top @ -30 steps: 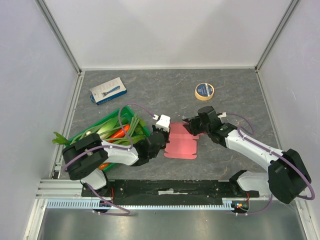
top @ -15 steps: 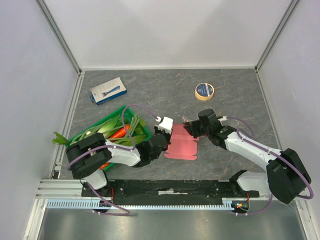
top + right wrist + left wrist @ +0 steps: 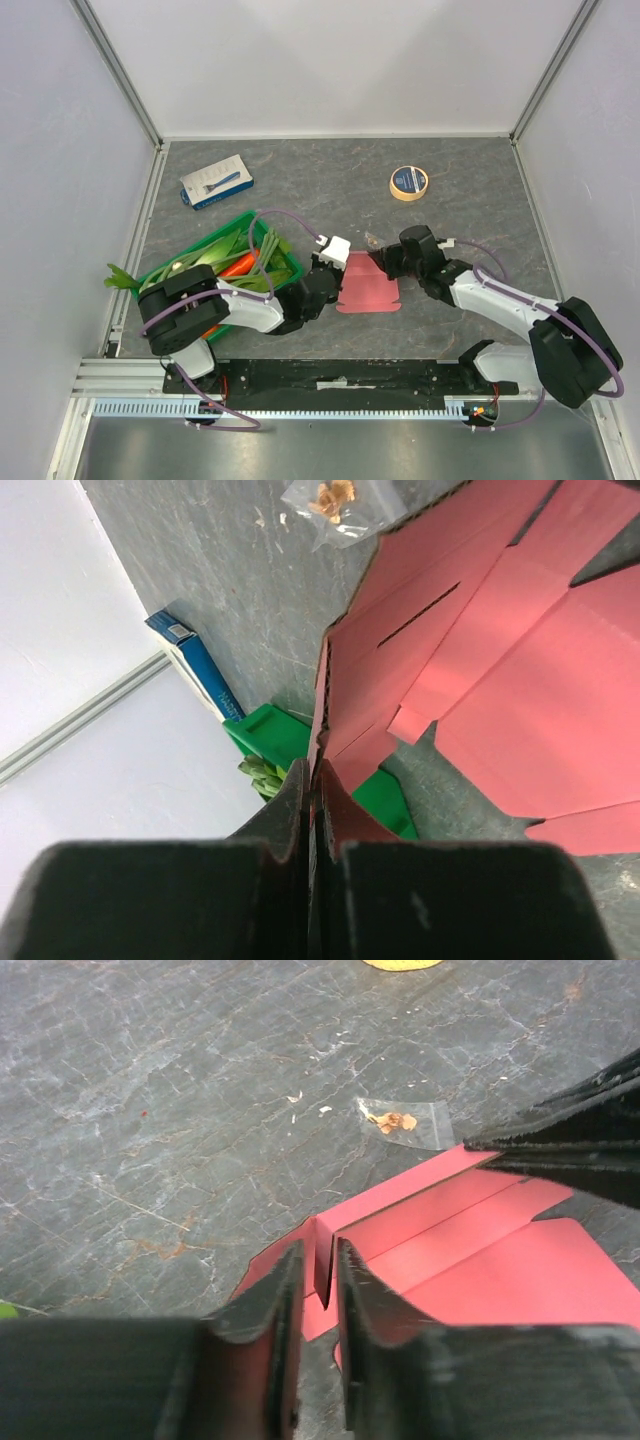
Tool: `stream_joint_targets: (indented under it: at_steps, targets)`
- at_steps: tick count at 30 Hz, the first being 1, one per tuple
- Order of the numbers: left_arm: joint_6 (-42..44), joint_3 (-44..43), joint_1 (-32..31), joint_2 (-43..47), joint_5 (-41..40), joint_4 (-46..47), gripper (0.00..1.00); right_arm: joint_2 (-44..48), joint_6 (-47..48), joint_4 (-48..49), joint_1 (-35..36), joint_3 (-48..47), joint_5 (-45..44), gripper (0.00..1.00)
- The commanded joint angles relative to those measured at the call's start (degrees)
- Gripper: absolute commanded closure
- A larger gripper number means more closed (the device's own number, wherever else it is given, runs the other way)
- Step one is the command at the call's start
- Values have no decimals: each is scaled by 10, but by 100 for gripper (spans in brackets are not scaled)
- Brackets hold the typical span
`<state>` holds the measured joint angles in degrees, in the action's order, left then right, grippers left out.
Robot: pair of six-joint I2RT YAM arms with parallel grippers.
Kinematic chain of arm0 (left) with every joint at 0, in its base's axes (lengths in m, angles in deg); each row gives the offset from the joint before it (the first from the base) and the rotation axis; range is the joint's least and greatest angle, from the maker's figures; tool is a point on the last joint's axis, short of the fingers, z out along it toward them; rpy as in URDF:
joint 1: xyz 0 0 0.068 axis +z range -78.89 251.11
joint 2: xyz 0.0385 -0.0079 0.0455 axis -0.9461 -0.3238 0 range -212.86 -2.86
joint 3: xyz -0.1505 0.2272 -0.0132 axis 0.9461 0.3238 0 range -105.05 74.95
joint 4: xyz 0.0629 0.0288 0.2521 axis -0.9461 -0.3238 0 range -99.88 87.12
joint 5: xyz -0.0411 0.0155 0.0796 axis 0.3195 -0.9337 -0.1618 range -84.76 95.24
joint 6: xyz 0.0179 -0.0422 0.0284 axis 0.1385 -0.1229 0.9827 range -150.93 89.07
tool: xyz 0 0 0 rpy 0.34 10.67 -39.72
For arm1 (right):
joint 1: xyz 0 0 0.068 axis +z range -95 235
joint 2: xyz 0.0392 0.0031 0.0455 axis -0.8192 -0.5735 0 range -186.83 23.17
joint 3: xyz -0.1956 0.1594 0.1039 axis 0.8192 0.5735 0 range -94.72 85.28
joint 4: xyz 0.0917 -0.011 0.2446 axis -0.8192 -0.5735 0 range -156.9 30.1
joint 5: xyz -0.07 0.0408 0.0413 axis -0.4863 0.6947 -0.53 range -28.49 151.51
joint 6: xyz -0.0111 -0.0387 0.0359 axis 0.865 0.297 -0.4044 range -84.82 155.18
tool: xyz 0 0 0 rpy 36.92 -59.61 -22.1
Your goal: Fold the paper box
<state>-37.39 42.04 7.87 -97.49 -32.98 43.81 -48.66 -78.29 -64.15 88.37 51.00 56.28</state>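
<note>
The paper box [image 3: 368, 292] is a flat pink card cut-out with flaps, lying on the grey table between the two arms. My left gripper [image 3: 334, 273] is at its left edge. In the left wrist view its jaws [image 3: 318, 1252] stand slightly open, with an upright flap of the paper box [image 3: 480, 1260] between them and a gap on each side. My right gripper [image 3: 386, 262] is at the card's far right corner. In the right wrist view it [image 3: 312, 770] is shut on the card's edge [image 3: 500, 680], which is lifted there.
A green crate [image 3: 205, 270] of vegetables stands left of the card, under my left arm. A blue-and-white package [image 3: 216, 181] lies at the back left and a tape roll [image 3: 409, 183] at the back right. A small clear bag [image 3: 372, 241] lies just beyond the card.
My right gripper has closed on the card's edge. The left gripper's jaws have parted a little around the flap. The card has shifted slightly to the right.
</note>
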Motion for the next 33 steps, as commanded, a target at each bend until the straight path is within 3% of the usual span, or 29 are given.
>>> stream_joint_targets:
  at_steps: [1, 4, 8, 10, 13, 15, 19, 24, 33]
  targets:
    - [-6, -13, -3, 12, 30, 2, 60, 16, 20, 37, -2, 47, -27, 100]
    - [-29, 4, -3, 56, 73, -45, 45, 30, 37, 82, -4, 83, -40, 100]
    - [-69, 34, -3, 160, 155, -121, 39, 57, 63, 225, -6, 165, -62, 100]
    - [-83, 57, 2, 236, 196, -148, 39, 62, 78, 255, -7, 194, -68, 100]
    - [-115, 75, 25, 312, 241, -201, 46, 53, 99, 282, -9, 210, -65, 100]
    - [-149, 65, 64, 328, 266, -251, 47, 48, 112, 316, -9, 219, -65, 100]
    - [-160, 27, 124, 292, 350, -297, 45, 37, 134, 325, -10, 228, -66, 100]
    - [-119, -21, 137, 202, 303, -311, 50, 21, 149, 359, -11, 238, -67, 100]
    - [-98, -52, 150, 119, 320, -289, 42, 8, 198, 379, -16, 236, -67, 100]
